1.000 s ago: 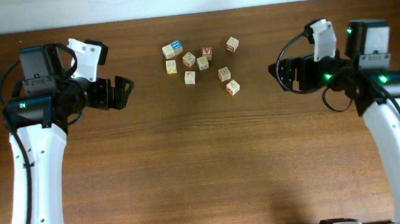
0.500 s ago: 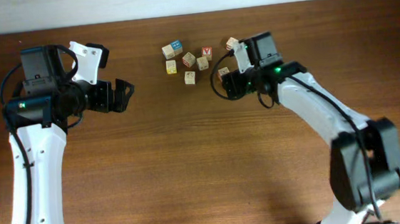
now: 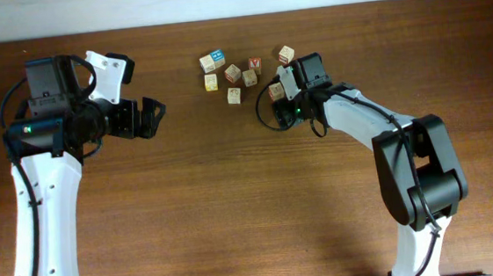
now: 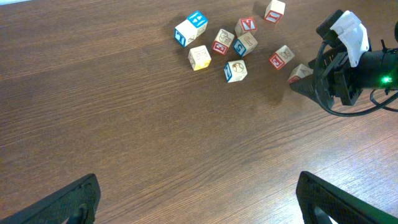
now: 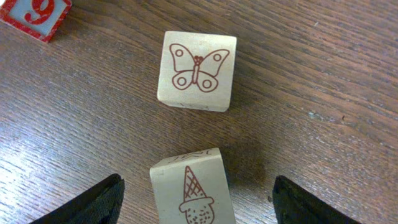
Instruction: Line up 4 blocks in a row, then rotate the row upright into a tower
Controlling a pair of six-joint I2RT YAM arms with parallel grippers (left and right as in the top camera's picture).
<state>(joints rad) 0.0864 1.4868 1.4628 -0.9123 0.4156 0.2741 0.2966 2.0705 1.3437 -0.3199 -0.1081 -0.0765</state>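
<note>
Right pincer (image 5: 196, 190) is held low over the table (image 3: 234, 201) with its jaws parted and set astride the cone block (image 5: 191, 186), a cream cube on which an ice-cream cone is drawn. A strip of bare wood is seen between each of the fingers (image 5: 99, 202) and the cube, so nothing is gripped. The placing is judged to be deliberate. With one finger on either side, the cube can be taken by two opposite faces once the jaws are drawn in, and then turned. Just beyond it, and apart from it, the butterfly block (image 5: 197, 70) is seen lying flat. A red-framed 9 block (image 5: 34, 15) is cut off at the corner of the right wrist view.

Left pincer (image 3: 155, 116) is held wide, with nothing between its jaws, well apart from the blocks (image 3: 232, 72) and toward the left side of the table. It is judged to be placed there so that the working arm is not crowded.

The blocks are scattered loose near the far edge of the table, none stacked, which is judged to leave room for fingers around most of them. No container is seen in any view. Nothing is held in a tray, box or bowl, and every cube is borne directly by the tabletop.
</note>
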